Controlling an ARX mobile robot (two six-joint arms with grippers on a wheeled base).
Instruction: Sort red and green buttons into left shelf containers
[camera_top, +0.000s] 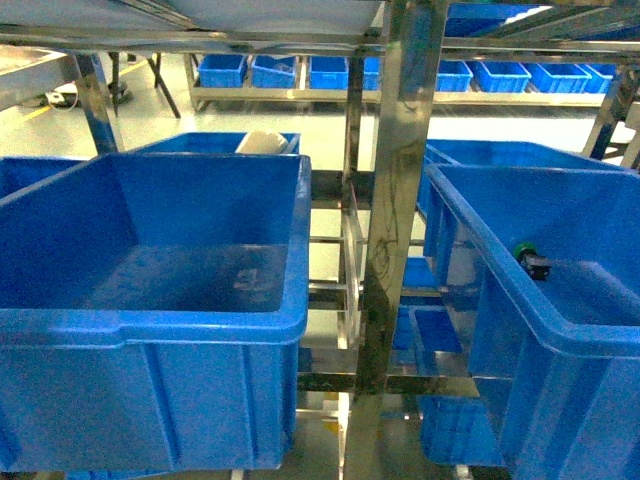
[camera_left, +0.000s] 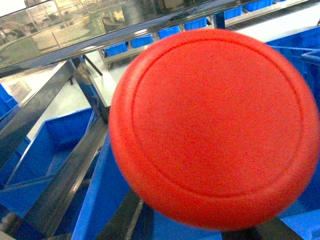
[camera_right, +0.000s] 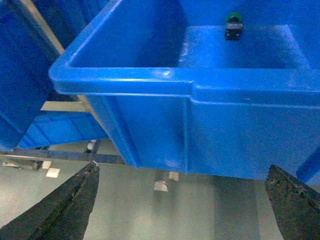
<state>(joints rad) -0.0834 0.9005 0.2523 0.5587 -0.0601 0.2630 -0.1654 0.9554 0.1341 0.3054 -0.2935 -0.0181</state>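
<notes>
On the shelf ahead, head view: a large blue tub (camera_top: 150, 330) sits left of a steel upright (camera_top: 395, 200), nothing visible on its floor. A second blue tub (camera_top: 540, 330) sits right of the upright, with the green button (camera_top: 531, 261) lying on its floor near the left wall, green cap up-left, dark body down-right. Rows of small blue bins (camera_top: 400, 72) line a far rack. Neither arm shows here.

Left wrist view: the red button (camera_left: 212, 127) fills most of the frame, its domed cap facing the lens, very close. The fingers are hidden behind it; cannot tell how the left claw stands or whether it grips the button. Steel shelf rails (camera_left: 60, 180) and blue tubs behind.

Right wrist view: right gripper (camera_right: 182, 200) spread wide, both dark fingertips (camera_right: 75, 200) at the lower corners, nothing between them. It hangs below and outside the tub's front rim (camera_right: 190, 85). The green button (camera_right: 233, 26) rests inside, toward the far wall.
</notes>
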